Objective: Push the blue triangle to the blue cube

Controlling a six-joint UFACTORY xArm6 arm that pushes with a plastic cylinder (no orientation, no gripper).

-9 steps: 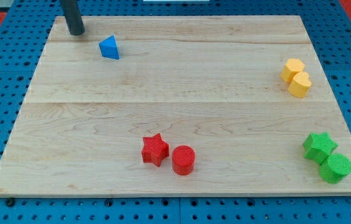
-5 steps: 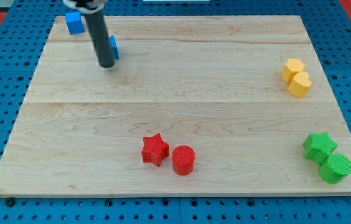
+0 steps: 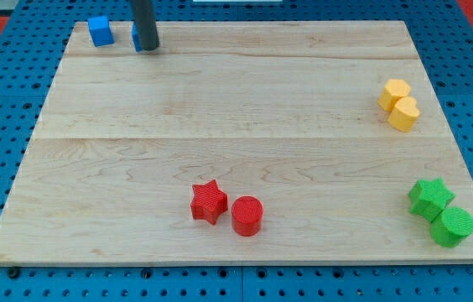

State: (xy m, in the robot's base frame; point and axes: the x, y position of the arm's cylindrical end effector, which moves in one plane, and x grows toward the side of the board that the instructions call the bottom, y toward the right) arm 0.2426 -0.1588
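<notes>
All that shows of the arm is a straight, smooth, dark grey rod, round in section, plain and unmarked, running down to my tip (image 3: 148, 48).

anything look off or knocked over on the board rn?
Nothing stands out. My tip sits at the view's top left, hiding most of the blue triangle, with the blue cube just left of it. The red, yellow and green pairs sit upright, undisturbed.

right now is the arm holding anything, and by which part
Nothing is held; the rod cannot grip. My tip sits against the right side of the blue triangle, mostly hiding it, with the blue cube apart to its left.
</notes>
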